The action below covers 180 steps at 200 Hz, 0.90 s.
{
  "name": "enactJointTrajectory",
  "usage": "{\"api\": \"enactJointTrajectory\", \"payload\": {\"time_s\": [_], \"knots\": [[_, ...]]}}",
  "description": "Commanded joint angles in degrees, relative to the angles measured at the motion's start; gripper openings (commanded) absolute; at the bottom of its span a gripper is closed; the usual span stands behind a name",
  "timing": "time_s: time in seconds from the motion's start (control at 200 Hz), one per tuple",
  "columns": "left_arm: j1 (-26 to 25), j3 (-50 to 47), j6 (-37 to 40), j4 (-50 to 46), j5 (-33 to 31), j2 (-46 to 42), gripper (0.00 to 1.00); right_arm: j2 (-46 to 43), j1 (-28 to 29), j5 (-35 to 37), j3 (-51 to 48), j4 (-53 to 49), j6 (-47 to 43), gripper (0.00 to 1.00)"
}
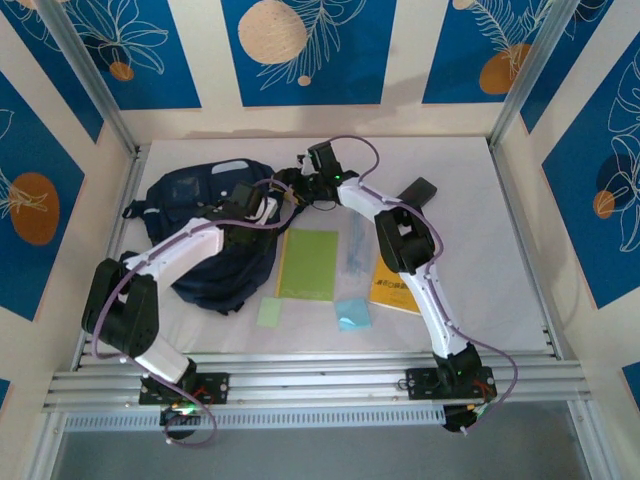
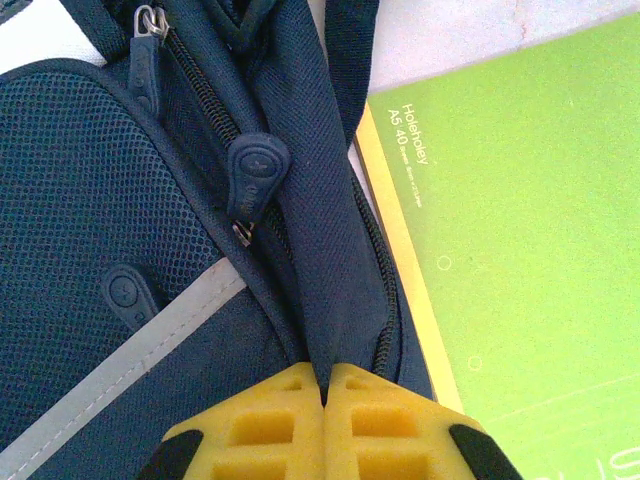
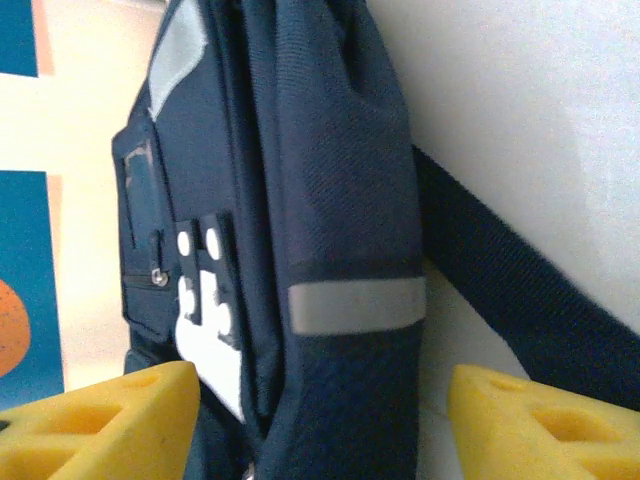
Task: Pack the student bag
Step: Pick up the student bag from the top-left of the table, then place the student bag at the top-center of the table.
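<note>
The student bag (image 1: 200, 235), dark navy with grey trim, lies at the left of the white table. My left gripper (image 1: 260, 208) is over its right edge. In the left wrist view the yellow jaws (image 2: 325, 388) are shut on a fold of the bag's navy fabric (image 2: 330, 250) beside a zipper, with a zipper pull (image 2: 255, 178) just ahead. My right gripper (image 1: 300, 180) reaches to the bag's top end. It stands open, yellow fingertips (image 3: 110, 420) wide on either side of the bag's (image 3: 330, 200) grey-striped edge, gap visible on both sides.
A green notebook (image 1: 308, 262) lies right beside the bag, also seen close in the left wrist view (image 2: 520, 250). A clear pouch (image 1: 357, 250), an orange book (image 1: 397, 285), a black flat item (image 1: 418, 190) and two small sticky pads (image 1: 271, 312) (image 1: 353, 314) lie on the table. A black strap (image 3: 510, 290) trails from the bag.
</note>
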Motion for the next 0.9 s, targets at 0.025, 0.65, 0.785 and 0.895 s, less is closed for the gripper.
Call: {"api": "enactJointTrajectory", "payload": {"time_s": [0.025, 0.65, 0.785, 0.895], "knots": [[-1.03, -0.55, 0.66, 2.25, 3.14, -2.74, 0.0, 0.62, 1.18, -4.01, 2.68, -0.85, 2.06, 0.53], [3.27, 2.1, 0.48, 9.25, -16.76, 1.56, 0.0, -25.72, -8.0, -13.99, -23.11, 12.81, 7.24, 0.0], [3.27, 4.85, 1.83, 12.69, -16.65, 4.42, 0.0, -31.5, -7.87, -11.76, -30.52, 10.25, 8.35, 0.0], [3.19, 7.29, 3.23, 16.37, -15.58, 8.0, 0.0, -35.85, -7.15, -6.83, -37.87, 11.24, 15.21, 0.0]]}}
